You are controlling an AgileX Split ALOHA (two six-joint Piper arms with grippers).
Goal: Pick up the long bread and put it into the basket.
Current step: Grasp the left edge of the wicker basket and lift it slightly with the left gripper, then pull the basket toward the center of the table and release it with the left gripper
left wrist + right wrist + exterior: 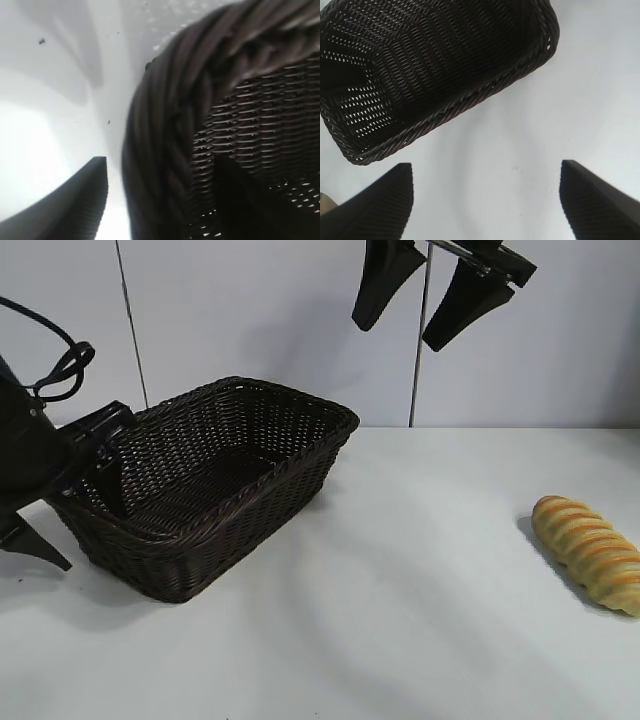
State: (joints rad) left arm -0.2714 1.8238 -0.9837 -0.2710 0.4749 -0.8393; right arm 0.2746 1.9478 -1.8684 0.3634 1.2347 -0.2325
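On the white bench (400,590), seen from outside, the basket (215,480) sits at the left and the long bread (590,552) lies far off at the right edge. A pale wall with thin dark lines stands behind. The right tool (432,295) hangs high up, its two dark fingers spread apart with nothing between them. The left tool (75,480) is low, at the basket's left end.

From the left wrist, the basket's braided rim (160,150) fills the picture, very close. One dark finger (70,210) shows on each side of it; I cannot tell if this tool is open.

From the right wrist, two fingers (375,205) stand wide apart above the bare bench (520,150), near the basket (435,65).
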